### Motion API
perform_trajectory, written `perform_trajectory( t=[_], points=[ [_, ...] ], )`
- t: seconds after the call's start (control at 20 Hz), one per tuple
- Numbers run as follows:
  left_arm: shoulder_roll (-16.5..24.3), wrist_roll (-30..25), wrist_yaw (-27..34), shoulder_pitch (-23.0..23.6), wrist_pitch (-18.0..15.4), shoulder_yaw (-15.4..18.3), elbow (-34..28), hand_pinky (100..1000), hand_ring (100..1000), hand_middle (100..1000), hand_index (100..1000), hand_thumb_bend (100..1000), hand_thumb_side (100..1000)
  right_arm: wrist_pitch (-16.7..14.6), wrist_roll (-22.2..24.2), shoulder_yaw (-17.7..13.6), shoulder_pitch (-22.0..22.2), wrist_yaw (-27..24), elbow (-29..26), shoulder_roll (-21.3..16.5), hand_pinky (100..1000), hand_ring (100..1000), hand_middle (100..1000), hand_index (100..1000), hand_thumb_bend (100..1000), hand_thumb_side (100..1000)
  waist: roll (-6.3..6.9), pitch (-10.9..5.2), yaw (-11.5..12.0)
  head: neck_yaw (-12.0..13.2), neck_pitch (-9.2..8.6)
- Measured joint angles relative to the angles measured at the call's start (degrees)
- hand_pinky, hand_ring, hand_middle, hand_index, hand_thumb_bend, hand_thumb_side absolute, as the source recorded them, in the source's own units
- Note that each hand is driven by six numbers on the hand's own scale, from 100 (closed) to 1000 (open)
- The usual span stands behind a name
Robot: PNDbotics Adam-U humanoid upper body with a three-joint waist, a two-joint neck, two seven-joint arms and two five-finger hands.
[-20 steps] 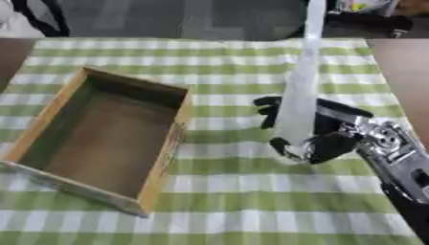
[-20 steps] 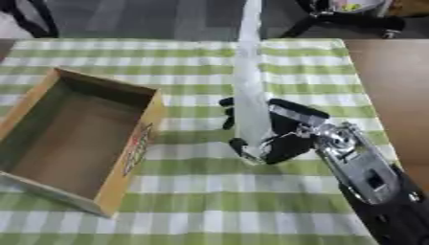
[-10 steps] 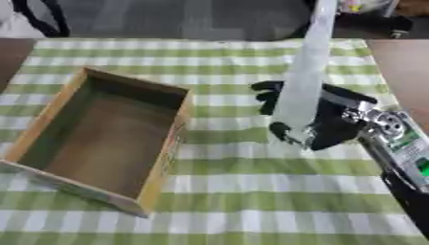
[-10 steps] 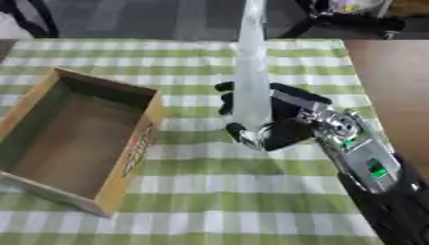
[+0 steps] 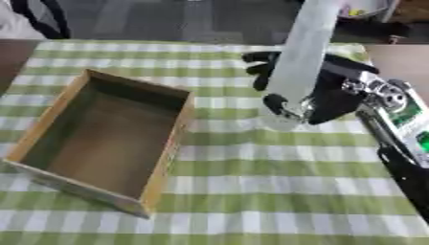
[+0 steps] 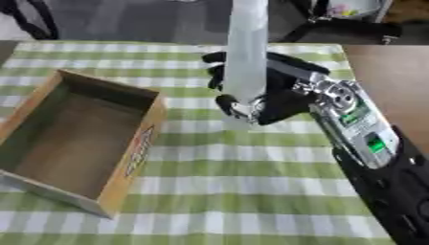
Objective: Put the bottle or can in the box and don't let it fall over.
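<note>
Bottle (image 5: pixel 300 57) first: it is a tall, pale, see-through one, held upright in my right hand (image 5: pixel 331 98), with its top running out past the far edge of the view. I see the black fingers (image 5: pixel 261 67) curled round its left side and the thumb (image 5: pixel 276 103) hooked across near its base, so the hand is clamped on it. The base hangs well clear of the cloth. The bottle is right of the box (image 5: pixel 100 139) and apart from it, with a strip of bare tablecloth (image 5: pixel 251 191) between the two. That box is an open cardboard one, empty inside, lying askew on the left half of the green and white checked cloth, its long side running from near left to far right. I can make out red printing on its right outer wall (image 6: pixel 138 148) in the right eye view. My right forearm (image 6: pixel 368 148) comes in from the near right corner, silver and black, with a small green patch on it. Brown table (image 5: pixel 402 62) shows beyond the cloth on the right.
</note>
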Motion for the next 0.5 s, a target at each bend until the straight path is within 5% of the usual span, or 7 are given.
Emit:
perform_trajectory(
  t=[0.5],
  points=[
    [0.1,-0.2,0.0,0.0,0.3,0.0,0.0,1000,786,972,838,105,859,1.4,0.9,2.4,-7.4,-2.3,2.4,0.2,891,1000,1000,408,100,213,-0.78,-1.0,0.9,-0.6,0.08]
  ],
)
